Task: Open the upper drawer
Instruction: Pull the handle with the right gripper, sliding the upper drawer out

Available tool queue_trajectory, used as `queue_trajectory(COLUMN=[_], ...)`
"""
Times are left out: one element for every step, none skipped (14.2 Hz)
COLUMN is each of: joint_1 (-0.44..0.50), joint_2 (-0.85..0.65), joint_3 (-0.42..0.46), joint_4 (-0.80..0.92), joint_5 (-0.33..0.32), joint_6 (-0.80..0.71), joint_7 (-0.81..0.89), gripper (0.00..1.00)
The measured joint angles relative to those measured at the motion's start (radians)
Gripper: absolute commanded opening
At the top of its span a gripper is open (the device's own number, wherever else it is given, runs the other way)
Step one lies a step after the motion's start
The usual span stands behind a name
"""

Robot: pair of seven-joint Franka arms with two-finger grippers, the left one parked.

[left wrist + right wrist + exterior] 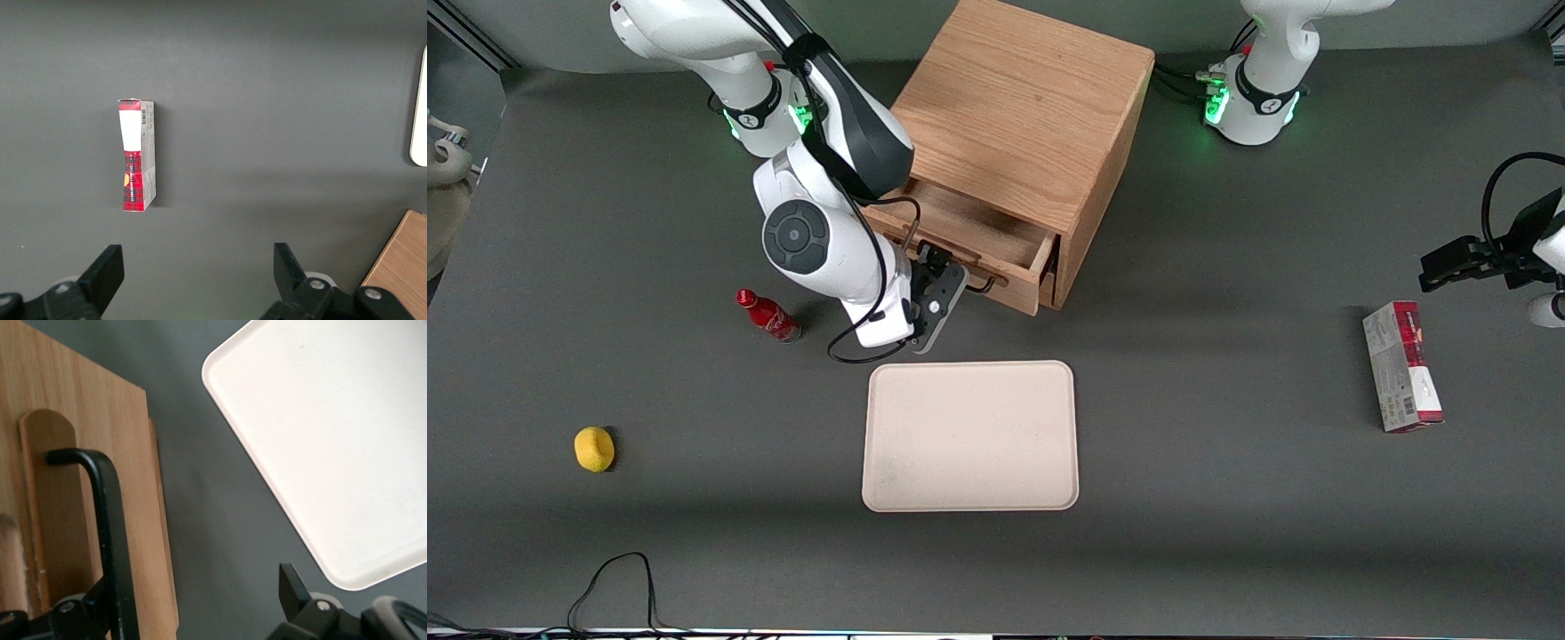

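Note:
The upper drawer of the wooden cabinet stands pulled out partway, and its plain wooden inside shows. My right gripper hangs just in front of the drawer's face, at the black bar handle. In the right wrist view the handle runs down the oak drawer front close to one finger. The other finger stands far off over the dark table. The gripper is open, its jaws wide apart and not clamped on the bar.
A beige tray lies nearer the front camera than the gripper. A red bottle and a yellow ball lie toward the working arm's end. A red and white box lies toward the parked arm's end.

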Motion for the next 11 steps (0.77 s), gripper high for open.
queue_trajectory(joint_1=[-0.009,-0.020,-0.032,-0.043,-0.052,-0.056,-0.057,-0.057,-0.057,-0.058,-0.064], joint_2=[0.009,0.019,0.030,0.039,0.048,0.055,0.060,0.062,0.063,0.066,0.072], joint_3=[0.000,-0.001,-0.001,-0.001,-0.001,-0.001,-0.001,-0.001,0.000,-0.001,-0.001], joint_4=[0.016,0.035,0.052,0.065,0.076,0.087,0.093,0.097,0.101,0.108,0.118], joint_5=[0.000,0.000,0.000,0.000,0.000,0.000,-0.001,-0.005,-0.013,-0.020,-0.023], joint_6=[0.000,0.000,0.000,0.000,0.000,0.000,-0.001,-0.002,-0.002,-0.002,-0.003], joint_7=[0.000,0.000,0.000,0.000,-0.001,-0.002,-0.003,-0.004,-0.005,-0.005,-0.005], gripper=[1.00,1.00,1.00,1.00,1.00,1.00,1.00,1.00,1.00,1.00,1.00])
